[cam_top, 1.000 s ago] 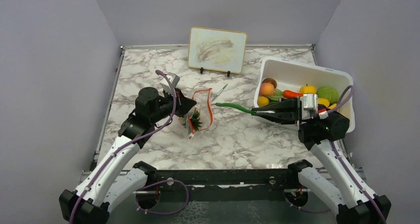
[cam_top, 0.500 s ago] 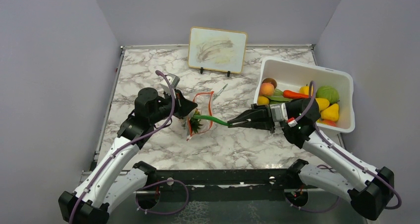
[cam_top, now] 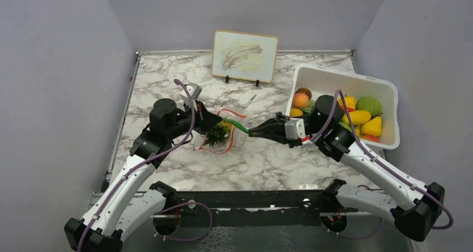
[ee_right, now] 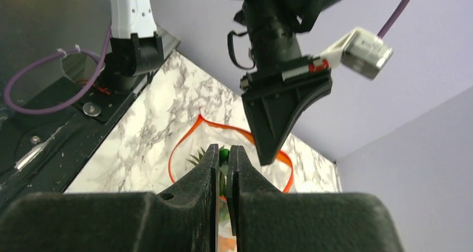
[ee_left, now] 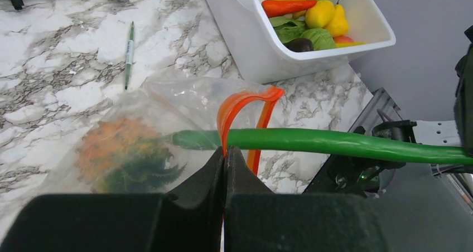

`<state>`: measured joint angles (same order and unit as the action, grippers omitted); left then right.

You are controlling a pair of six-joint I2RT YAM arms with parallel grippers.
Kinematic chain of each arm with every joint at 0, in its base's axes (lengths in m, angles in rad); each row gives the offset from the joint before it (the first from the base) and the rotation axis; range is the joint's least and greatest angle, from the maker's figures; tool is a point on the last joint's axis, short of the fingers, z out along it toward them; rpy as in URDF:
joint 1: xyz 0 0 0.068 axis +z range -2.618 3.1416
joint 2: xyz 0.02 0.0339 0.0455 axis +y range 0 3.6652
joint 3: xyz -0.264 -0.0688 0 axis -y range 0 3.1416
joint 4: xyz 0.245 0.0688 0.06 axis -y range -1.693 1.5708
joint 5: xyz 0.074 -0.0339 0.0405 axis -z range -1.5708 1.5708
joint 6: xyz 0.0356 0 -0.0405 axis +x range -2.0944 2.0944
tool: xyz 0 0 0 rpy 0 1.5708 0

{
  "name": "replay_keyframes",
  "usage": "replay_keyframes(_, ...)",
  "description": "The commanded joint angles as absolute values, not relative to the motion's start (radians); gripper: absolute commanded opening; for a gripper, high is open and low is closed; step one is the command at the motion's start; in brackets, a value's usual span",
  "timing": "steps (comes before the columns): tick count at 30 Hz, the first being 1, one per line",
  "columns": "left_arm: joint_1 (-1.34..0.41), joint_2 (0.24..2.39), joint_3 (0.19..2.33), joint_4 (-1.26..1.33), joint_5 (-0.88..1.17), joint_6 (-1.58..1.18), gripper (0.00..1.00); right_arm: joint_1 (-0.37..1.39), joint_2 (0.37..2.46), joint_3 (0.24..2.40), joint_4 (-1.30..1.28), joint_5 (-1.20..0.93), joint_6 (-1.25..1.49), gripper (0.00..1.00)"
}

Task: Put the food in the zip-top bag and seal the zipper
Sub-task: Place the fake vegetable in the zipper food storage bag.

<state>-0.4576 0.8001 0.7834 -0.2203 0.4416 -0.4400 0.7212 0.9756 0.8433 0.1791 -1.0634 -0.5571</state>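
Advanced, right pincer [cam_top: 254, 132] clamps smooth green pod [ee_left: 334, 142]; left pincer [ee_left: 225, 157] pinches thin orange zipper [ee_left: 233, 108].

Tabletop [cam_top: 268, 157] centre: zip-top bag [cam_top: 218, 137], pinched from 9 o'clock by left gripper [cam_top: 211, 120]. From 3 o'clock, right gripper [cam_top: 252, 132] clamping green pod [cam_top: 239, 126], tip at bag mouth. White bin [cam_top: 312, 69] at 2 o'clock.

The right tool [cam_top: 251, 132] has swung left from the white bin [cam_top: 385, 83] to the zip-top bag [cam_top: 222, 136], carrying the green pod [cam_top: 237, 126] it pinches. The pod's tip now sits inside the mouth. The zipper [cam_top: 233, 113] loop has dropped lower and opens rightward.
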Motion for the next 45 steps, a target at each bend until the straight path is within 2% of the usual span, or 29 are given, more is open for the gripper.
replay_keyframes(1, -0.455, 0.781, 0.833, -0.230, 0.452, -0.440, 0.00, 0.729, 0.962, 0.887, -0.036, -0.983, -0.689, 0.01)
replay_keyframes(8, -0.455, 0.787, 0.864, -0.254, 0.408, -0.458, 0.00, 0.729, 0.895, 0.891, -0.161, -0.868, -0.740, 0.01)
replay_keyframes(15, -0.454, 0.816, 0.887, -0.274, 0.479, -0.507, 0.00, 0.741, 0.910, 0.842, -0.070, -0.746, -0.755, 0.01)
replay_keyframes(37, -0.454, 0.811, 0.840, -0.186, 0.606, -0.661, 0.00, 1.040, 1.143, 0.907, -0.121, -0.240, -0.921, 0.01)
replay_keyframes(45, -0.454, 0.819, 0.844, -0.188, 0.636, -0.676, 0.00, 1.082, 1.195, 0.916, -0.174, -0.158, -0.947, 0.01)
